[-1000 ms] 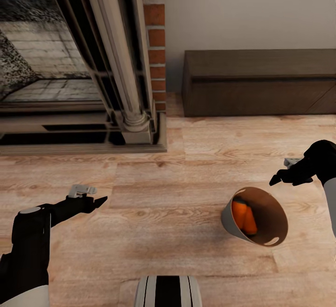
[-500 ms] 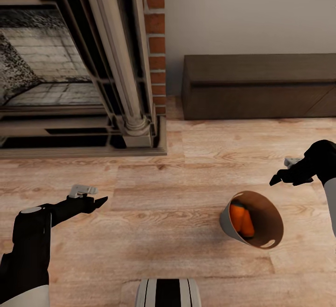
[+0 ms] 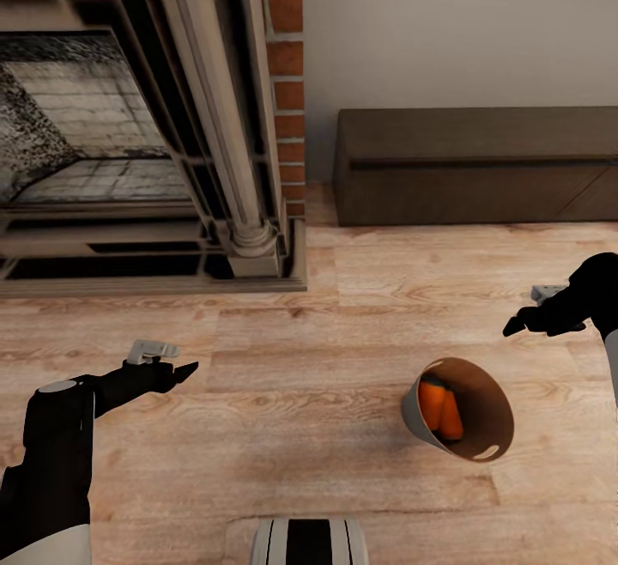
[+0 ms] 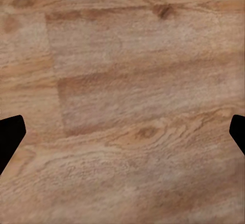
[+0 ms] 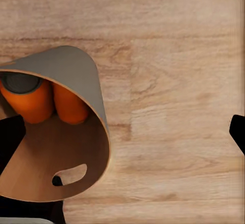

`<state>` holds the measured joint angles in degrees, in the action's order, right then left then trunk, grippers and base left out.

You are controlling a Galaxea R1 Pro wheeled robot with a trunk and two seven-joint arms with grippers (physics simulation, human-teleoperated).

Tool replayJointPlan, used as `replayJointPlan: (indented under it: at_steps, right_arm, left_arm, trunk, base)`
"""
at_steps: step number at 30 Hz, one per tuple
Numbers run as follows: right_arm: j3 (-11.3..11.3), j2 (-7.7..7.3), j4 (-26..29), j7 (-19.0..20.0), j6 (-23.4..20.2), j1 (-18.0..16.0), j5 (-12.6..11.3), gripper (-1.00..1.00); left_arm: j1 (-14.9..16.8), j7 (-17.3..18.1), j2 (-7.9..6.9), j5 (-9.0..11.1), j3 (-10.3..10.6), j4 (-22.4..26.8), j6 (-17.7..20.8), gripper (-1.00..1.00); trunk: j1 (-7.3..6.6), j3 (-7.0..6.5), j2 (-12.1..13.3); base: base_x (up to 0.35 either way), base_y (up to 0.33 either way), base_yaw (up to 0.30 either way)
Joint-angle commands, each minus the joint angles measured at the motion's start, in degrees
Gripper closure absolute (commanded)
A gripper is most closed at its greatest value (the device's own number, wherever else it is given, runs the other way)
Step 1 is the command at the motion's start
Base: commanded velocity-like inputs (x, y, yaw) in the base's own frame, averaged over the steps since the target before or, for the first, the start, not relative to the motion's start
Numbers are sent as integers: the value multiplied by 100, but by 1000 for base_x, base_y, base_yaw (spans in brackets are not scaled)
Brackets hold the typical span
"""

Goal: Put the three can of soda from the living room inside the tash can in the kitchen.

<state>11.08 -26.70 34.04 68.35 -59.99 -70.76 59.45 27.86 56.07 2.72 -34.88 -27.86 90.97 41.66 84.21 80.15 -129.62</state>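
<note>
The light grey trash can (image 3: 413, 410) with its coppery brown inside sits on the wood floor at the right, below and left of my right gripper. Two orange soda cans (image 3: 438, 406) are inside it, side by side. In the right wrist view the trash can (image 5: 76, 73) shows its rim slot, and the orange cans (image 5: 31, 104) lie against its inner wall, one with its grey top showing. The blue can is out of view. My right gripper (image 3: 517, 325) hangs open above the floor, apart from the bin. My left gripper (image 3: 184, 368) is open over bare floor at the left.
A dark fireplace (image 3: 94, 136) with a stone column and a red brick flank (image 3: 287, 75) fills the back left. A low dark brown cabinet (image 3: 476, 166) stands against the grey wall at the back right. Light wood floor (image 3: 300, 350) stretches between my arms.
The whole picture has slid down a little, so the camera has moved. My right gripper has drifted slightly to the right. The left arm has held still.
</note>
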Motion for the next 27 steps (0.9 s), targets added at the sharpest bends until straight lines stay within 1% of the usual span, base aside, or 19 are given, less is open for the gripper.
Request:
replayJointPlan:
  at_steps: [1,3,8,9,11,12,15,17,19,21,22,23,24,25,27]
  right_arm:
    - [0,-22,32,2,-1,4,-2,-100]
    - [-1,-42,140,7,-1,33,-3,-100]
    - [-17,-33,747,33,-1,395,-12,-100]
    - [-36,-22,1109,138,-1,610,-9,-100]
    - [-75,-18,1308,227,-1,733,-5,-100]
    - [-136,-19,1470,303,-1,844,-2,-100]
    - [-225,-29,1775,418,-1,1087,-2,-100]
    - [-254,-35,2031,505,-1,1322,-1,-100]
    - [-276,-36,2511,608,-1,1761,-2,-100]
    - [-280,-35,2758,640,-1,2014,-3,-100]
    - [-284,-30,3017,661,-1,2276,-6,-100]
    - [-285,-28,3135,668,-1,2389,-7,-100]
    - [-288,-20,3512,684,-1,2732,-12,-100]
    - [-287,-17,3772,692,-1,2979,-20,-100]
    - [-284,-15,4035,703,-1,3226,-38,-100]
  left_arm:
    - [0,0,0,-1,0,0,0,-100]
    - [0,0,0,-1,0,0,0,-100]
    - [0,-21,0,1,0,0,0,-100]
    - [0,-165,0,2,2,0,0,-100]
    - [0,-316,0,9,11,0,0,-100]
    - [0,-441,0,15,43,0,0,-100]
    - [0,-582,-4,3,151,0,0,-100]
    - [0,-692,-8,-12,193,0,2,-100]
    - [0,-930,-18,-12,219,0,20,-100]
    - [0,-1016,-21,-16,226,0,32,-100]
    - [0,-1077,-20,-24,230,0,39,-100]
    - [0,-1099,-19,-26,231,0,44,-100]
    - [0,-1181,-15,-31,234,0,52,-100]
    - [0,-1323,-13,-33,235,0,69,-100]
    - [0,-1536,-11,-30,236,0,99,-100]
  trunk:
    - [-22,-18,42]
    - [-66,-54,122]
    - [-176,-144,322]
    - [-198,-162,362]
    - [-242,-198,443]
    - [-264,-216,483]
    - [-330,-270,603]
    - [-374,-306,683]
    - [-418,-342,764]
    - [-462,-377,844]
    - [-484,-395,884]
    - [-506,-413,924]
    - [-528,-431,964]
    - [-549,-449,1004]
    - [-593,-485,1084]
  base:
    - [0,0,0]
    - [0,0,0]
    - [0,0,0]
    - [0,0,0]
    - [0,0,0]
    - [0,0,0]
    - [0,0,0]
    - [0,0,0]
    - [0,0,0]
    - [0,0,0]
    - [0,0,0]
    - [0,0,0]
    - [0,0,0]
    - [0,0,0]
    - [0,0,0]
